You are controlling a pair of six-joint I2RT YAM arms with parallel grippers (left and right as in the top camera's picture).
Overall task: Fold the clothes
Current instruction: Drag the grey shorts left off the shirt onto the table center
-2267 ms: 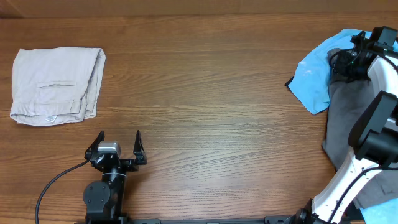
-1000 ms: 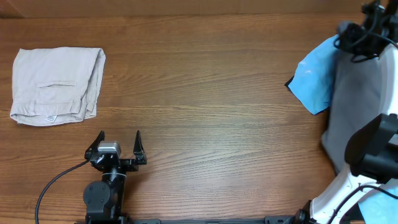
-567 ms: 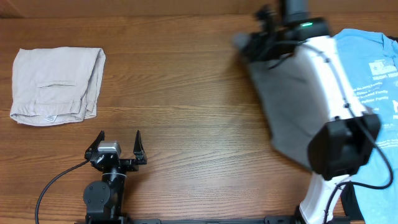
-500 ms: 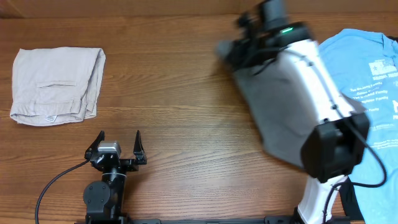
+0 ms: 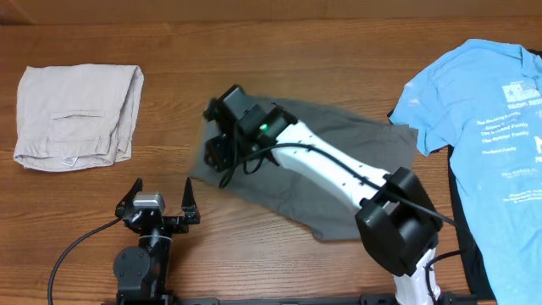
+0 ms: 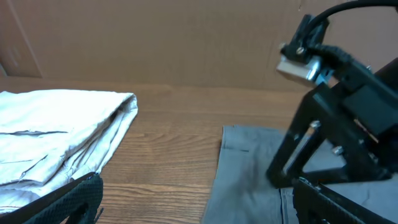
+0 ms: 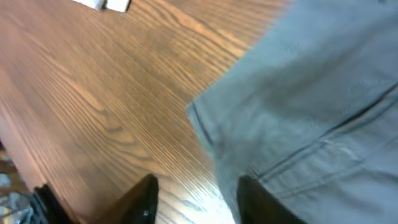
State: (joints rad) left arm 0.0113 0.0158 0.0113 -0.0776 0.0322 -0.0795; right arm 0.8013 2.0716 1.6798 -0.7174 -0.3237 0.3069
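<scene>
Dark grey woven shorts (image 5: 364,135) are seen spread nearly flat across the middle of the bench (image 5: 254,51), lying at a slant from the upper left to the lower right. Their right end lies close to a light blue T-shirt with white print (image 5: 483,110), which is laid out at the right edge of the bench. A pair of pale beige shorts (image 5: 76,114) is seen folded at the far left, well apart from the grey pair.

The right arm (image 5: 330,169) is stretched diagonally over the grey shorts, with its head placed above their left end. In the right wrist view its jaws are seen parted, with bare wood (image 7: 93,93) and the edge of the grey cloth (image 7: 311,93) showing between them; no fabric is pinched. A stitched seam is visible on the cloth there.

The left arm (image 5: 144,254) is parked at the near edge of the bench, left of the grey shorts, and its jaws are held wide apart with nothing in them. From its wrist camera the beige shorts (image 6: 56,130), a corner of the grey shorts (image 6: 242,174) and the black head of the right arm (image 6: 336,124) are seen.
</scene>
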